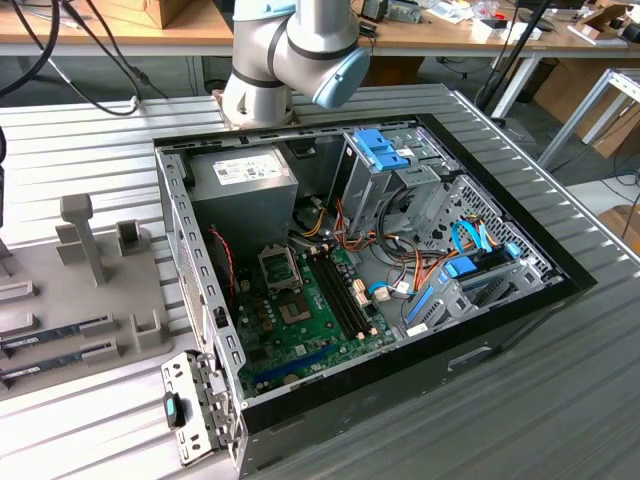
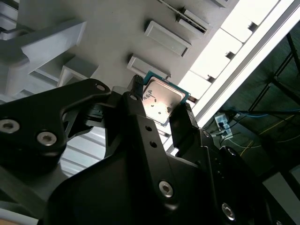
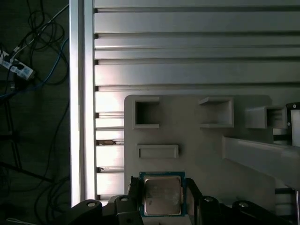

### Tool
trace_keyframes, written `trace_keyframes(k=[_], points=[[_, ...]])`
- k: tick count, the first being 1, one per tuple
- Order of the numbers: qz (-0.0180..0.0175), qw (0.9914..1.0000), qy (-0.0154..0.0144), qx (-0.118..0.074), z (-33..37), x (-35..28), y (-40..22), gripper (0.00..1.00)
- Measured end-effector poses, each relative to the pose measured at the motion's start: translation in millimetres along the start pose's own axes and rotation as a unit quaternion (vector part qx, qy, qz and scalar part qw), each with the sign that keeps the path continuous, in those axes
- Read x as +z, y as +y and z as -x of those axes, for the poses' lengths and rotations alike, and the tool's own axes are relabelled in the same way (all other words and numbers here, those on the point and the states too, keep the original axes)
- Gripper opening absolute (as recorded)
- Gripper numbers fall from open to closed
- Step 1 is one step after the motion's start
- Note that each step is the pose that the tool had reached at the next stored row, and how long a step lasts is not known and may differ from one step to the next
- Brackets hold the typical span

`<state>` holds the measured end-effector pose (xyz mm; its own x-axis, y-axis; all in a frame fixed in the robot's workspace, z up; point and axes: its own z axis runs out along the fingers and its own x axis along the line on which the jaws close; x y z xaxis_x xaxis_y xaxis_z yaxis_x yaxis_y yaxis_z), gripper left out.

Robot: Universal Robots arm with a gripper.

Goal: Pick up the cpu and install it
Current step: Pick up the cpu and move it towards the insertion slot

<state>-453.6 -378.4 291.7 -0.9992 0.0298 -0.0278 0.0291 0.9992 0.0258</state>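
One cpu (image 3: 162, 197) is pinched by its opposite green edges in the claw (image 2: 161, 99), narrowed to chip width, above the grey fixture tray (image 3: 201, 140) on the slatted desk (image 3: 187, 47). Light, stiff, probably delicate underneath; an edge grip suits it.

The arm (image 1: 288, 45) is seen in the exterior view as rounded silver-grey joint housings, one closed off by a pale blue cap. In both wrist views the gripper (image 2: 161, 101) (image 3: 162, 199) is shown as black linkage bodies set with screws, narrowing toward two black fingers (image 2: 182, 125). The fingers are drawn in against opposite edges of the cpu (image 2: 158, 96), which is clamped between the fingertips. Its flat metal face is left uncovered between them. In the second wrist view one finger is seen at each side of the chip, and the broader links are spread out behind the fingers.
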Motion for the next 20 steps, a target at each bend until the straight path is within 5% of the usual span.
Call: trace_keyframes(k=[20], points=[[0.0047,0.99999,0.0002,0.0,0.3,-9.3,0.3,0.47]])
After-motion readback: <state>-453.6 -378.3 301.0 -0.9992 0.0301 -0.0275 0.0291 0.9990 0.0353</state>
